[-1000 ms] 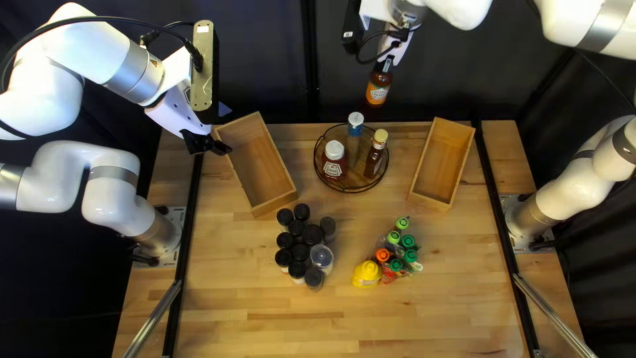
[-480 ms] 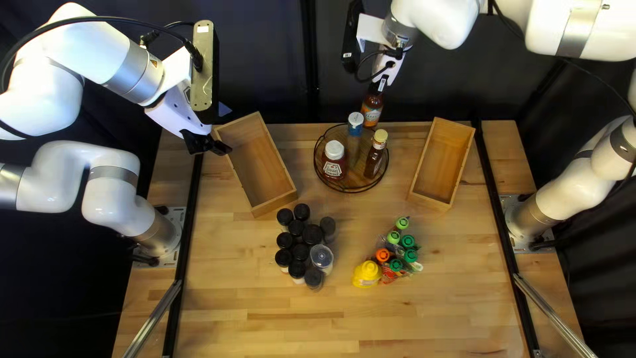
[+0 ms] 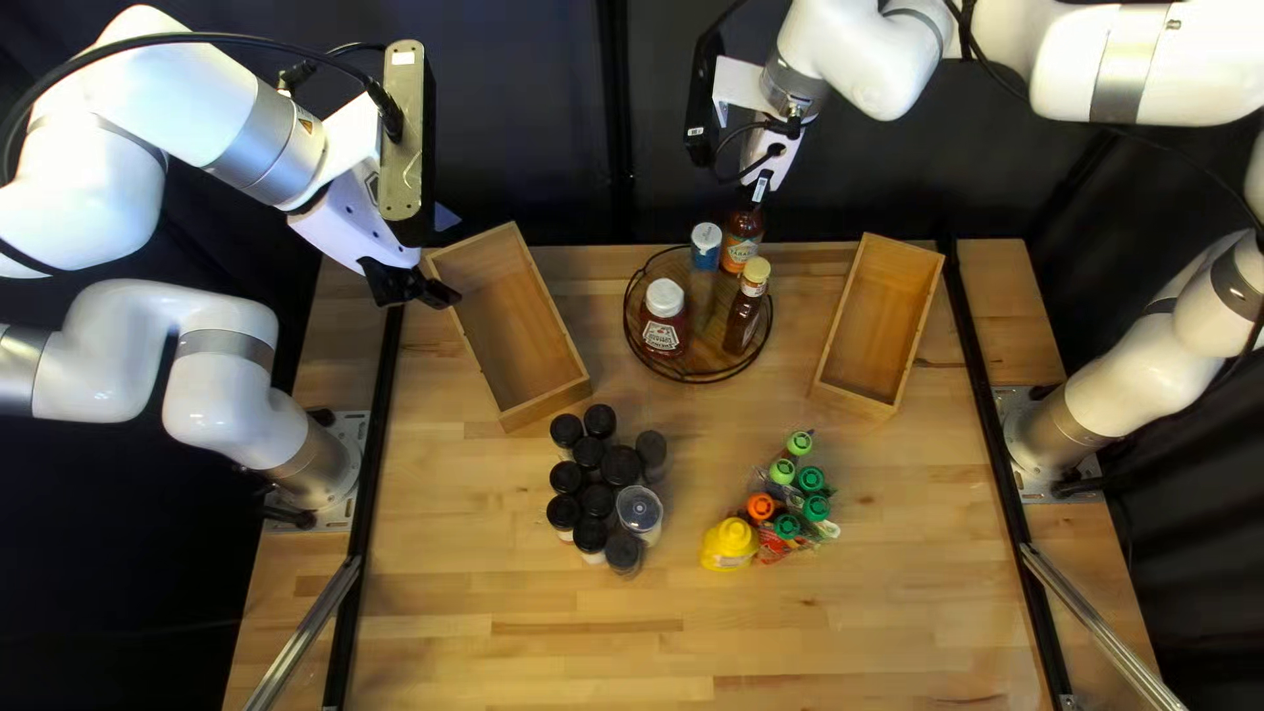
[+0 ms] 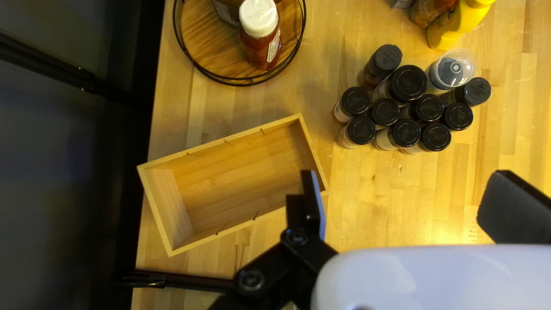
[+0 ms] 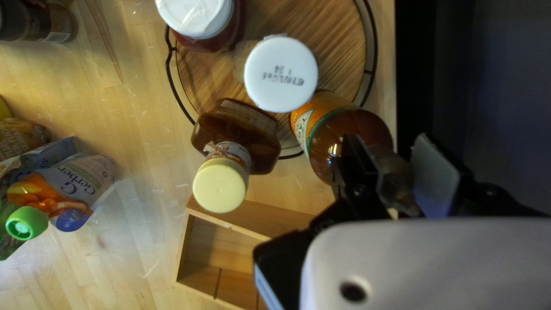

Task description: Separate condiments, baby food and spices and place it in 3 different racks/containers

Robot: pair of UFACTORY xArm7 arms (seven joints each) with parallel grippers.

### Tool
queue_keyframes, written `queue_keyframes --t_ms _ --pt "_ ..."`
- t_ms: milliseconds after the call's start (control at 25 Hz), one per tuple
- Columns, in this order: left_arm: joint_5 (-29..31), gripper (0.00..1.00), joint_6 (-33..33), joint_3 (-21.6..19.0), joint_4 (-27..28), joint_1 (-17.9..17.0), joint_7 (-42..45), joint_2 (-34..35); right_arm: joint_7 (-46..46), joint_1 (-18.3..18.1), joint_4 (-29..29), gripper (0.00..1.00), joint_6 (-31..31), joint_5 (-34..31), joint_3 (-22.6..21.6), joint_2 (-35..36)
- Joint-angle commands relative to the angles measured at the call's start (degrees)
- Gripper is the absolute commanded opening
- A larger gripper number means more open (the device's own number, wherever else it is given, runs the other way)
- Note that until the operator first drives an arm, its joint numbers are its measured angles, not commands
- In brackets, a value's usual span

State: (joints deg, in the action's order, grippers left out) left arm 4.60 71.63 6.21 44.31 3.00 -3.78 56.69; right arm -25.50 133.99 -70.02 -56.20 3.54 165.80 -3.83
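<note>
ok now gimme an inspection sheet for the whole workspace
surface: table, light wood boards
spices: dark-lidded jars grouped on the table
baby food: capped pouches beside the yellow bottle
condiments: round rack carries three containers; sauce bottle at its far side, base contact can't be told
wooden boxes: nothing seen inside
clutter: nothing seen
left gripper: open, holds nothing
right gripper: shut on the sauce bottle's neck
cables: black, along both arms
surroundings: dark curtain beyond the far edge
people: nothing seen
</note>
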Motion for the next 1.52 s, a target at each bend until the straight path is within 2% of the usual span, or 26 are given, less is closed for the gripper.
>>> queue_keyframes --t_ms 40,880,920,960,1000,1040,1080,1120,1160,1240,1520 --pt "0.0 1.0 0.0 0.0 0.0 0.0 0.0 0.0 -0.1 0.0 0.2 0.0 0.9 0.0 0.0 -1.3" --pt "0.0 1.0 0.0 0.0 0.0 0.0 0.0 0.0 -1.0 0.1 2.7 0.0 6.0 0.3 -0.1 -5.8" --pt "0.0 1.0 0.0 0.0 0.0 0.0 0.0 0.0 -1.1 0.1 2.6 0.09 6.0 0.3 -0.1 -5.8" --pt "0.0 1.0 0.0 0.0 0.0 0.0 0.0 0.0 -1.1 0.1 2.7 0.23 5.9 0.3 -0.1 -5.7" --pt "0.0 1.0 0.0 0.0 0.0 0.0 0.0 0.0 -1.1 0.1 2.7 0.51 5.9 0.3 -0.2 -5.7" --pt "0.0 1.0 0.0 0.0 0.0 0.0 0.0 0.0 -1.3 0.1 2.9 0.52 5.9 0.3 -0.2 -5.6" --pt "0.0 1.0 0.0 0.0 0.0 0.0 0.0 0.0 -1.3 0.1 2.9 0.6 5.9 0.3 -0.2 -5.6" --pt "0.0 1.0 0.0 0.0 0.0 0.0 0.0 0.0 -1.6 0.1 3.1 0.62 6.0 0.4 -0.2 -5.4" --pt "0.0 1.0 0.0 0.0 0.0 0.0 0.0 0.0 -1.8 0.1 3.3 0.71 5.9 0.5 -0.3 -5.2" --pt "0.0 1.0 0.0 0.0 0.0 0.0 0.0 0.0 -2.2 0.1 3.4 0.8 5.7 0.7 -0.4 -4.8" --pt "0.0 1.0 0.0 0.0 0.0 0.0 0.0 0.0 -3.3 -0.3 3.7 1.0 2.4 1.7 -0.3 0.3"
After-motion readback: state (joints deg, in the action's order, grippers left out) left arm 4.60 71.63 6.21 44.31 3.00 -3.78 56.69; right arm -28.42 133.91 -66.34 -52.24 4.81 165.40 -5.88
